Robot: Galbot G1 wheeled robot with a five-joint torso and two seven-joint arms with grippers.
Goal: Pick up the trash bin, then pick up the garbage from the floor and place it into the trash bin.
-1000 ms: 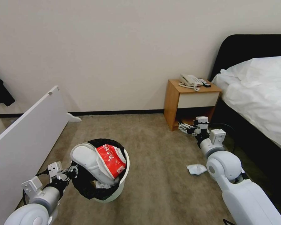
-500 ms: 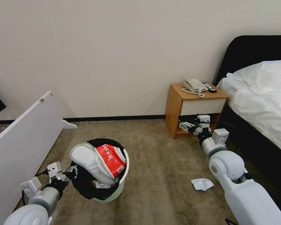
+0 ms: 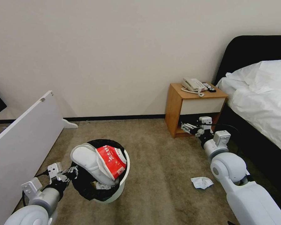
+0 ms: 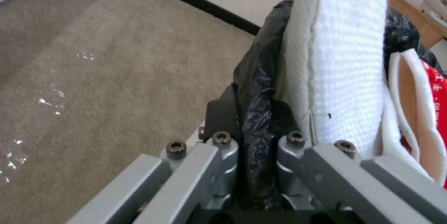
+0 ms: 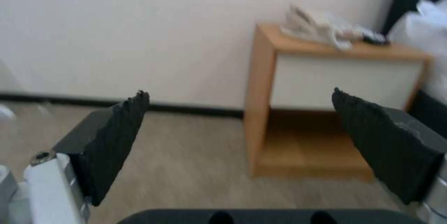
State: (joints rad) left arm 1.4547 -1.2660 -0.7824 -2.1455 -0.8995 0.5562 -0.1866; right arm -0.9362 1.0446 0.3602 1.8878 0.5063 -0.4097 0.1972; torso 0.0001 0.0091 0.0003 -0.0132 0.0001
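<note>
Currently, your left gripper point(image 3: 72, 171) is clamped on the bag-lined rim of the bin point(image 3: 123, 184), which hangs tilted low at your left over the floor point(image 3: 159, 175). A slipper point(image 3: 87, 161) and a red packet point(image 3: 110, 161) stick out of the bin. Your right gripper point(image 3: 186, 128) is held forward, spread wide and empty, facing the nightstand point(image 3: 193, 106). A tissue point(image 3: 202, 182) lies on the floor just beside your right arm.

wall point(image 3: 115, 47): plain cream | nightstand point(image 3: 193, 107): wooden, beside bed point(image 3: 262, 93) | white panel point(image 3: 22, 137): left
</note>
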